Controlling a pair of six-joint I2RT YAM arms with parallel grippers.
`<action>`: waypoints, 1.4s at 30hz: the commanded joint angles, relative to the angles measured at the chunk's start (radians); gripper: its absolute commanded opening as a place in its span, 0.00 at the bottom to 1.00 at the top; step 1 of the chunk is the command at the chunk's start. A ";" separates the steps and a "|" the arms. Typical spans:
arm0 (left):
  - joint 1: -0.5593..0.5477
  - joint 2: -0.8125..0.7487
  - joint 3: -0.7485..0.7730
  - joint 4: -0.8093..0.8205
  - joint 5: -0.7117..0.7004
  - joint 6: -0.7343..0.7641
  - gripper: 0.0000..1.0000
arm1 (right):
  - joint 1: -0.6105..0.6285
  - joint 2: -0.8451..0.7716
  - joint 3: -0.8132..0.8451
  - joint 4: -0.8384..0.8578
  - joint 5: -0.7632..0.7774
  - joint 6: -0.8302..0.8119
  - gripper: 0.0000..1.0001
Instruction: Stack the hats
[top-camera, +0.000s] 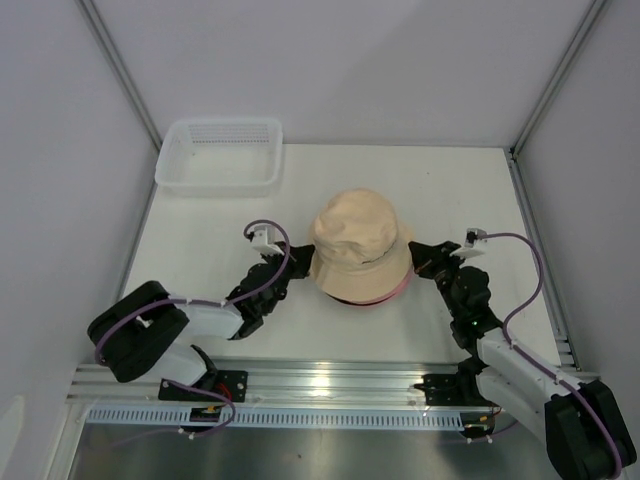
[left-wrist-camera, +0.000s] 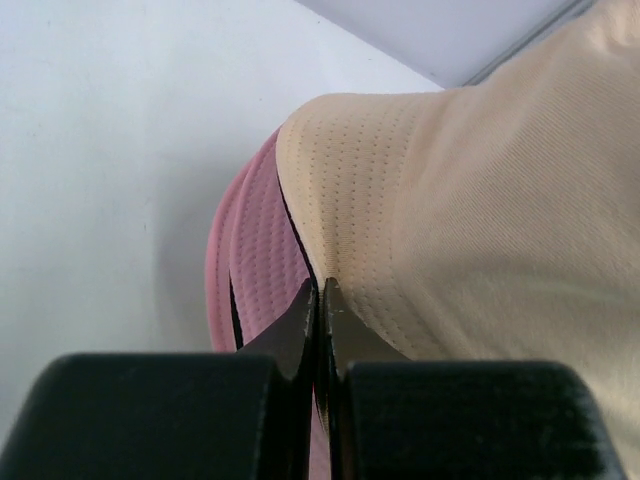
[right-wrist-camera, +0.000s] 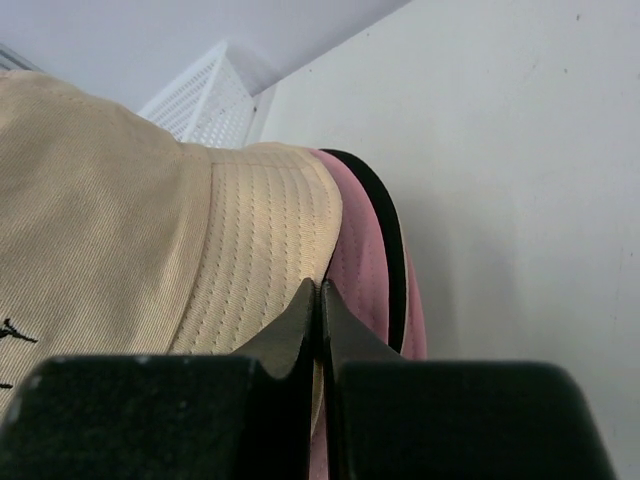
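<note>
The beige hat (top-camera: 358, 235) sits on top of a pile of hats in the middle of the table. A pink hat's brim (top-camera: 388, 295) and a thin dark edge of the black hat (top-camera: 345, 298) show under it. My left gripper (top-camera: 296, 262) is shut on the beige hat's left brim (left-wrist-camera: 420, 220), with pink brims (left-wrist-camera: 255, 250) just below. My right gripper (top-camera: 418, 258) is shut on the beige hat's right brim (right-wrist-camera: 260, 240), beside a pink brim (right-wrist-camera: 360, 260) and the black brim (right-wrist-camera: 392, 250). The pinch shows in the left wrist view (left-wrist-camera: 320, 292) and the right wrist view (right-wrist-camera: 318, 290).
A white mesh basket (top-camera: 220, 155) stands at the back left of the table and shows in the right wrist view (right-wrist-camera: 200, 100). Grey walls with metal frame posts close in the left, right and back. A metal rail runs along the front edge (top-camera: 320, 385).
</note>
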 joint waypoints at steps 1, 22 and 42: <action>-0.002 0.072 -0.115 0.217 0.027 0.215 0.01 | -0.007 -0.005 -0.026 0.052 0.075 -0.128 0.00; -0.043 0.189 0.048 -0.034 -0.144 0.221 0.01 | -0.006 0.067 -0.137 0.236 0.161 -0.177 0.00; -0.043 0.359 -0.017 0.242 -0.078 0.284 0.01 | -0.004 0.392 -0.045 0.330 0.133 -0.137 0.00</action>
